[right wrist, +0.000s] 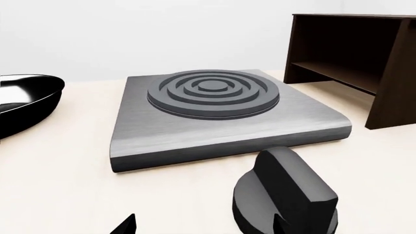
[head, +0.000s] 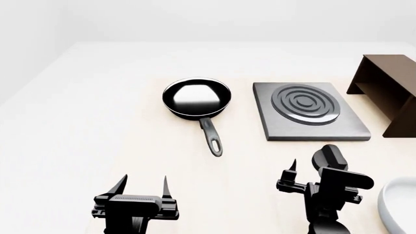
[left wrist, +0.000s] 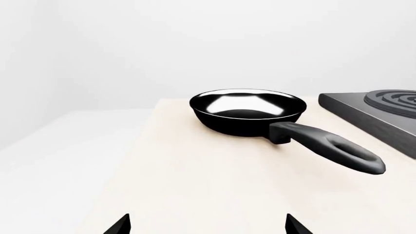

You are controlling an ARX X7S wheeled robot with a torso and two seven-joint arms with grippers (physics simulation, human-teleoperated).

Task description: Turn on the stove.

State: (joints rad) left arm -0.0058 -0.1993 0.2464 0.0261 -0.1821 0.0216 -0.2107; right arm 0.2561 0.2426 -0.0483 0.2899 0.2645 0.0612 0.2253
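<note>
The stove sits on the pale tabletop ahead of my right arm, a flat square grey metal plate whose raised concentric ring burner is dark, not glowing. Its small black lever knob stands apart from the plate, on the table near the plate's front edge; in my right wrist view the knob fills the near foreground, with the plate's brushed front edge behind it. My right gripper is right at this knob: one pointed fingertip shows beside it in the head view, but the knob hides the other, so I cannot tell whether the jaws are parted or pressed on it, nor whether they touch it. To the stove's left, well apart from it, lies a round black frying pan with a glossy inner surface, its handle pointing back toward me; my left wrist view shows the same pan with the handle angled toward the stove's corner. To the stove's right stands a dark brown wooden box, open-fronted with a shelf visible inside, near the plate but not touching it. A white rounded object is cut off at the head view's lower right edge. My left gripper hovers over bare table near me, fingers spread apart and holding nothing.
</note>
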